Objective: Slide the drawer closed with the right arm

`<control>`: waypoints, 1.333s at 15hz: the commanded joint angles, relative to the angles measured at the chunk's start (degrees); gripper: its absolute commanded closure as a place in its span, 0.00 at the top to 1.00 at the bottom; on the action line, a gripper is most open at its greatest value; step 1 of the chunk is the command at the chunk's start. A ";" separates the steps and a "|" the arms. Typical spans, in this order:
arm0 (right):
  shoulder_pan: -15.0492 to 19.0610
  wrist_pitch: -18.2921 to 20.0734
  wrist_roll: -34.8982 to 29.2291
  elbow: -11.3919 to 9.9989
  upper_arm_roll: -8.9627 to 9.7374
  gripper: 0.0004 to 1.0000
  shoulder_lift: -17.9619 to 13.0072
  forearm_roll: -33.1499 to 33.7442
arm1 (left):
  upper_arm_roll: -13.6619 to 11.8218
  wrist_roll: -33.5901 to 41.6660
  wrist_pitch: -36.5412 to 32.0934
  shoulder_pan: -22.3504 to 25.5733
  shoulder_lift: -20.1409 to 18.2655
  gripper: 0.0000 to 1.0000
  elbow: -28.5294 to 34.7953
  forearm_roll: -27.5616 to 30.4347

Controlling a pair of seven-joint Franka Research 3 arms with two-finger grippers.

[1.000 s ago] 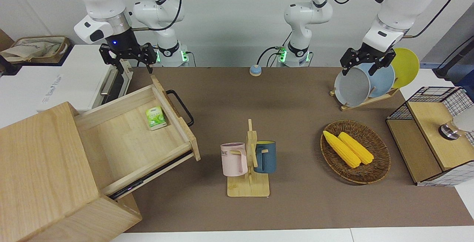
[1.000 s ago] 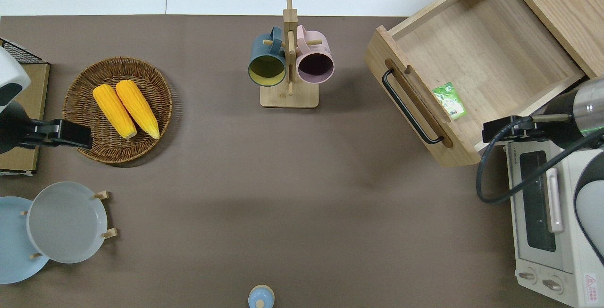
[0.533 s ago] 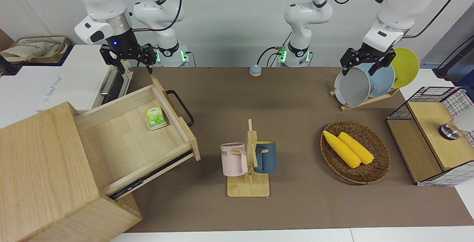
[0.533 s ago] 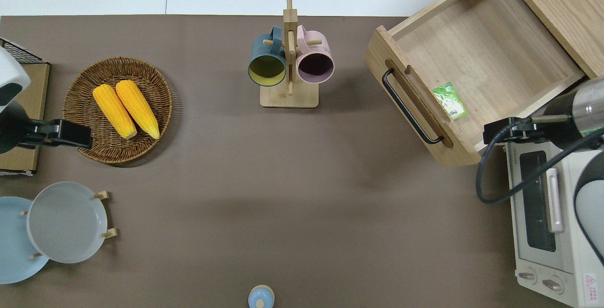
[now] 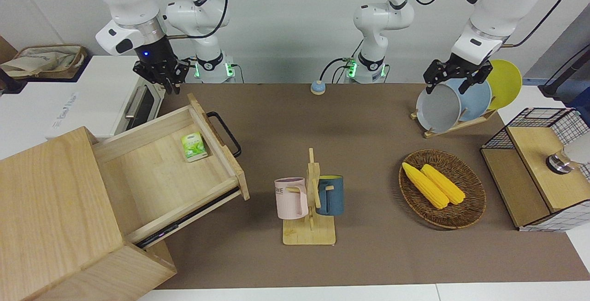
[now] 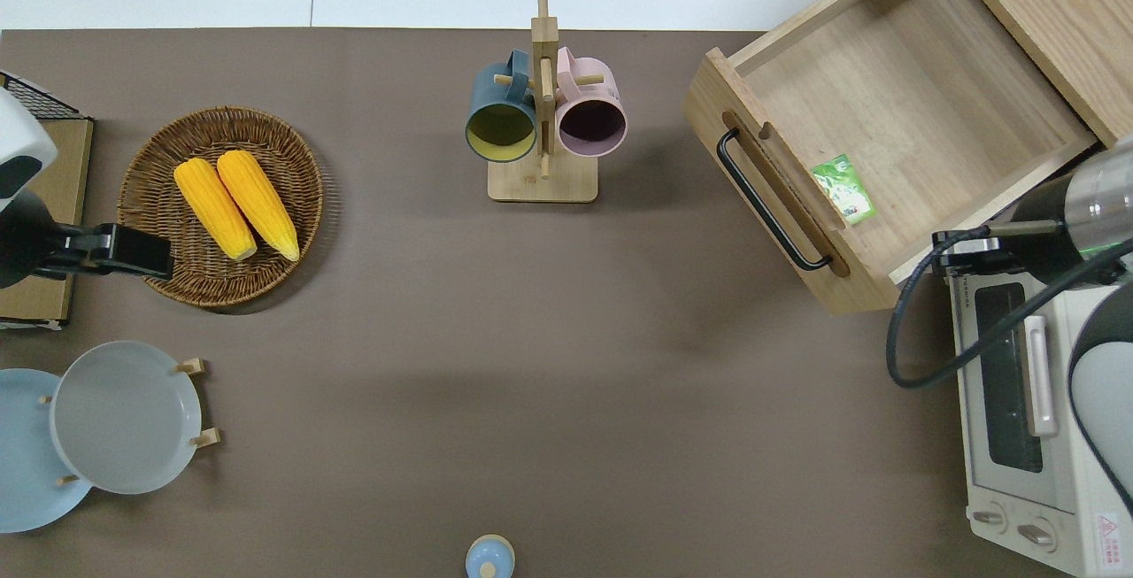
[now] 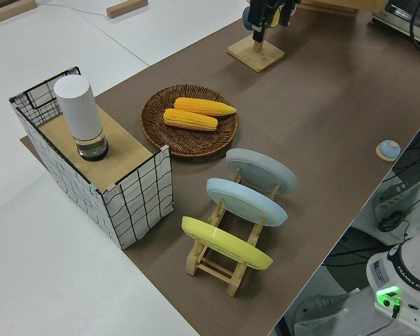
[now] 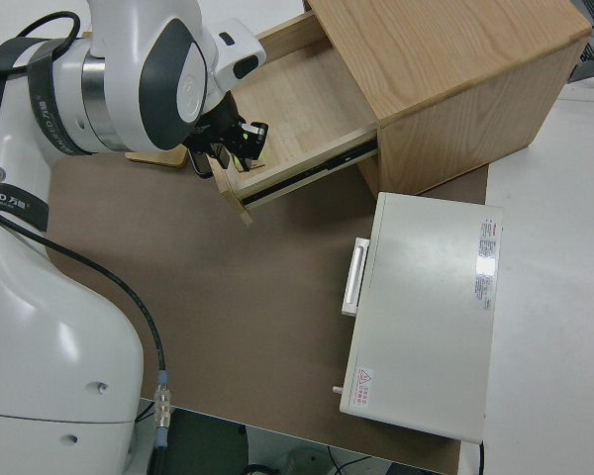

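The drawer point(image 5: 177, 167) stands pulled far out of the pale wooden cabinet point(image 5: 50, 209) at the right arm's end of the table. Its black loop handle point(image 5: 225, 134) faces the table's middle. A small green packet point(image 5: 193, 147) lies inside, against the front panel. The drawer also shows in the overhead view point(image 6: 894, 109) and the right side view point(image 8: 297, 109). My right gripper point(image 5: 169, 89) hangs shut and empty over the drawer's corner nearest the robots, beside the toaster oven, and appears in the overhead view point(image 6: 960, 243). My left arm is parked, its gripper point(image 5: 456, 82) open.
A white toaster oven point(image 6: 1027, 401) stands nearer to the robots than the drawer. A mug rack point(image 5: 309, 199) with two mugs stands mid-table. A wicker basket point(image 5: 470, 209) holds corn. A plate rack point(image 5: 454, 123), a wire-framed shelf unit point(image 5: 534, 172) and a small blue bell point(image 5: 317, 88) are also there.
My right gripper's fingers, spread wide before, have come together, and the gripper has shifted slightly toward the table's middle. The drawer and the left arm have not moved.
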State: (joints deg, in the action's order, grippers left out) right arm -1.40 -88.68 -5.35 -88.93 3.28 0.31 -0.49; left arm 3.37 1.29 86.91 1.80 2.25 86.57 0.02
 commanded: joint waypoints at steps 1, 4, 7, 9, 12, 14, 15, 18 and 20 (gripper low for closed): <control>0.43 0.97 0.87 0.60 1.03 0.00 0.21 0.66 | 0.40 0.56 -1.13 0.31 0.65 0.99 -1.49 -0.98; 0.34 1.23 0.61 1.47 1.55 0.00 0.21 0.66 | 0.40 0.56 -1.13 0.31 0.65 0.99 -1.40 -0.98; 0.34 2.72 -1.40 2.27 3.84 0.00 0.12 1.54 | 0.40 0.56 -1.13 0.31 0.65 0.99 -1.49 -0.98; 0.34 2.81 -4.83 3.05 5.76 0.00 -0.05 1.98 | 0.40 0.56 -1.13 0.31 0.65 0.99 -1.49 -0.98; 0.34 2.81 -11.76 3.50 9.80 0.00 -0.05 3.21 | 0.40 0.56 -1.13 0.31 0.65 0.99 -1.49 -0.98; 0.34 2.46 -16.42 3.50 12.09 0.00 0.04 3.39 | 0.40 0.56 -1.13 0.31 0.65 0.99 -1.40 -0.98; 0.34 2.11 -18.88 3.50 13.23 0.00 0.04 3.39 | 0.40 0.56 -1.13 0.31 0.65 0.99 -1.40 -0.98; 0.17 1.50 -23.99 3.50 16.23 0.00 0.47 3.39 | 0.40 0.56 -1.13 0.31 0.65 0.99 -1.49 -0.98; -1.84 -0.17 -28.81 3.50 16.59 0.00 1.44 3.39 | 0.40 0.56 -1.13 0.31 0.65 0.99 -1.49 -0.98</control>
State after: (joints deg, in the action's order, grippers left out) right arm -1.88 -87.31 -27.66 -86.11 18.51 0.29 1.81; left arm 3.37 1.29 86.91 1.80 2.25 86.57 0.02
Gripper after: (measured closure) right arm 0.991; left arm 0.004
